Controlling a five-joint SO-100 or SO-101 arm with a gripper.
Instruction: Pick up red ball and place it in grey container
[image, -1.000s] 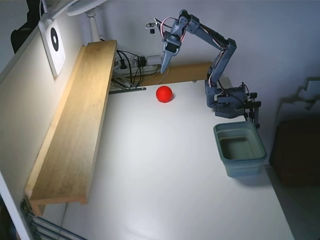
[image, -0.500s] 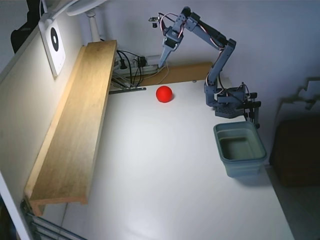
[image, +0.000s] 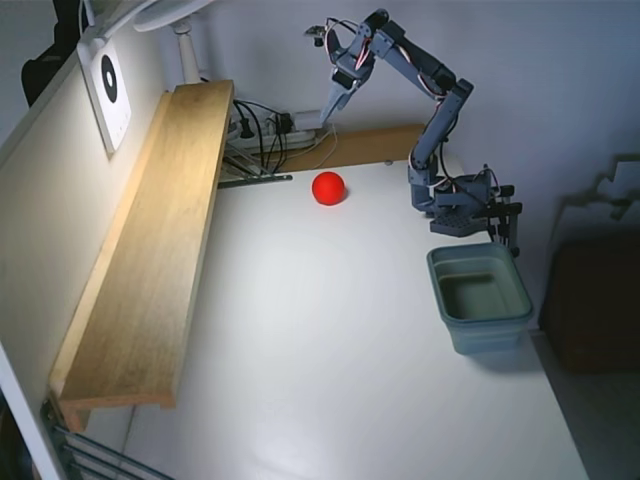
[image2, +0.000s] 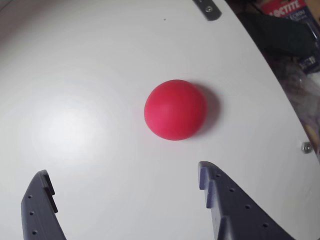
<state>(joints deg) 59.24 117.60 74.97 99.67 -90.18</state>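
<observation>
The red ball (image: 328, 187) sits alone on the white surface (image: 330, 340), well apart from the grey container (image: 481, 297). The tool (image2: 125, 187) hangs above it, spread wide and empty. Smooth and round, the ball will likely roll; pinch across its widest middle.

jaws cut off by wrist view's bottom edge, label (image2: 286, 6) clipped at top

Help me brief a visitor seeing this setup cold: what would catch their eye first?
The red ball stands out, alone on the white table near its far edge. Above it hangs the arm's open gripper, clear of the ball. The grey container sits empty at the table's right edge, in the fixed view.
</observation>
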